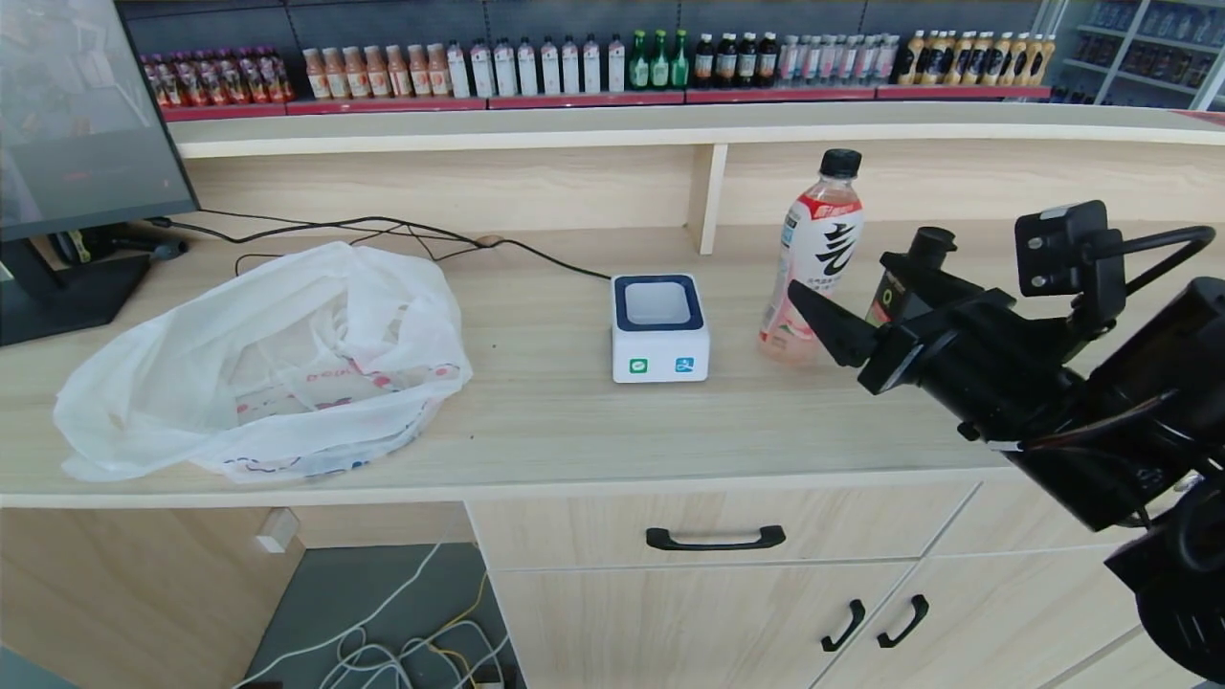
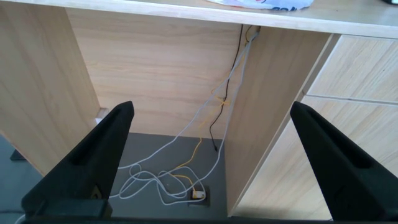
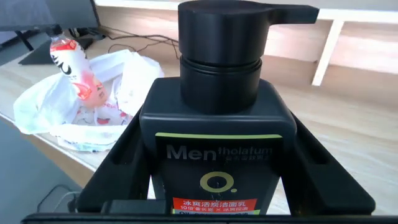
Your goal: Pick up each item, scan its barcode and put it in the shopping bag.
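Observation:
A black pump bottle (image 1: pixel 907 273) stands at the right of the wooden counter (image 1: pixel 536 421), held between the fingers of my right gripper (image 1: pixel 855 304), which is shut on its sides. Up close the black pump bottle (image 3: pixel 217 143) sits in the right gripper (image 3: pixel 217 134), a finger (image 3: pixel 121 168) pressed against each flank. Just left of it stands a pink drink bottle (image 1: pixel 813 258) with a black cap. The white barcode scanner (image 1: pixel 659 327) sits mid-counter. The white shopping bag (image 1: pixel 268 364) lies open at the left. My left gripper (image 2: pixel 211 162) hangs open below the counter, holding nothing.
A monitor (image 1: pixel 81 115) stands at the far left with cables (image 1: pixel 383 230) running behind the bag to the scanner. A raised shelf (image 1: pixel 708 191) backs the counter. Drawers (image 1: pixel 713 538) lie below. Loose cables (image 2: pixel 180 180) lie on the floor under the counter.

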Motion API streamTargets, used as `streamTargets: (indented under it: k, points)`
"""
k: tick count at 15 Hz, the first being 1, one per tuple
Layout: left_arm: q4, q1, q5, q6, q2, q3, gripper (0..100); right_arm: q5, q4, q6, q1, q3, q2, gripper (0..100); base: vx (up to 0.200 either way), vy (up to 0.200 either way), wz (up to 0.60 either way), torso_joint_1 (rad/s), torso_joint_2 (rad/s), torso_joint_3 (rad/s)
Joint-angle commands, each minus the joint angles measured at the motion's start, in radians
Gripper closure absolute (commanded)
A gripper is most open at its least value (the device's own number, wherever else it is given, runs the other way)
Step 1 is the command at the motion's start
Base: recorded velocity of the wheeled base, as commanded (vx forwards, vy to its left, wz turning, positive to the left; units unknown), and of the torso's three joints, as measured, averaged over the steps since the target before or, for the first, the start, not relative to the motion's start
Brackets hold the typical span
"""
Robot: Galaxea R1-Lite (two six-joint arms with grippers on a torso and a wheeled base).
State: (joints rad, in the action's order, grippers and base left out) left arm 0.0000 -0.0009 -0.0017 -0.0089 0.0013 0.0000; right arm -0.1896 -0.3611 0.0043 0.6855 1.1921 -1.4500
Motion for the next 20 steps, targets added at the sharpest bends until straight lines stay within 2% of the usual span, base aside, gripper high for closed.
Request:
streamTargets:
  k: [1, 2, 4, 9, 11, 15, 20]
  points:
    - [0.000, -0.001, 0.000, 0.000, 0.000, 0.000, 0, 0.009, -0.067, -0.036, 0.008, -0.092, 0.132, 100, 0.000, 0.000, 0.00, 0.000, 0.00, 0.000]
    - [0.000, -0.001, 0.000, 0.000, 0.000, 0.000, 0, 0.009, -0.203, -0.066, 0.055, -0.167, 0.165, 100, 0.000, 0.000, 0.00, 0.000, 0.00, 0.000]
    - [0.000, -0.001, 0.000, 0.000, 0.000, 0.000, 0, 0.009, -0.341, -0.070, 0.100, -0.270, 0.198, 100, 0.000, 0.000, 0.00, 0.000, 0.00, 0.000]
    - [0.000, -0.001, 0.000, 0.000, 0.000, 0.000, 0, 0.052, -0.607, -0.066, 0.103, -0.528, 0.204, 100, 0.000, 0.000, 0.00, 0.000, 0.00, 0.000]
    - [0.000, -0.001, 0.002, -0.003, 0.000, 0.000, 0, 0.081, -0.743, -0.058, 0.103, -0.691, 0.207, 100, 0.000, 0.000, 0.00, 0.000, 0.00, 0.000]
    - [0.000, -0.001, 0.000, -0.003, 0.000, 0.000, 0, 0.078, -0.782, -0.035, 0.100, -0.787, 0.220, 100, 0.000, 0.000, 0.00, 0.000, 0.00, 0.000]
    - [0.000, -0.001, 0.002, -0.002, 0.000, 0.000, 0, 0.076, -0.783, -0.021, 0.080, -0.789, 0.165, 100, 0.000, 0.000, 0.00, 0.000, 0.00, 0.000]
